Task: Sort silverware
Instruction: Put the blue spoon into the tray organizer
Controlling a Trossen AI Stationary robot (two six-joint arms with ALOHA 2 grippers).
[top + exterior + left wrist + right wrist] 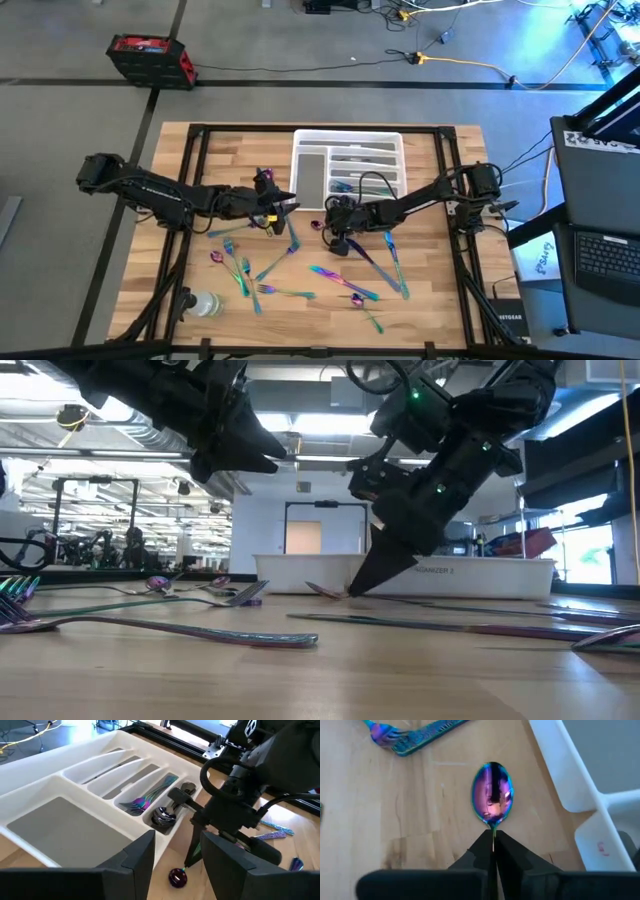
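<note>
- Pinching the slim handle of a spoon (492, 791), the right gripper (493, 846) was seen with its fingers brought fully together, tips down at the wooden table (440, 300).
- The spoon's purple-pink bowl lay flat on the wood just beside the white tray (310, 142), along its near side.
- The same spoon bowl (177, 877) was seen from the left wrist, below the right gripper and just outside the tray wall (145, 827).
- The left gripper (175, 857) was held above the table near the tray, its fingers partly apart and nothing between them.
- Forks (145, 802) were lodged in one narrow compartment of the tray, and spoons (165, 815) in the compartment beside it.
- The tray's large compartment was seen bare.
- The rest of the silverware (330, 275) was scattered over the table between the grippers and the near edge, several pieces crossing one another.
- A clear plastic bottle (205, 304) lay on its side near the left front corner of the table.
- A fork (160, 630) lay close to the low camera, tines to the left.
</note>
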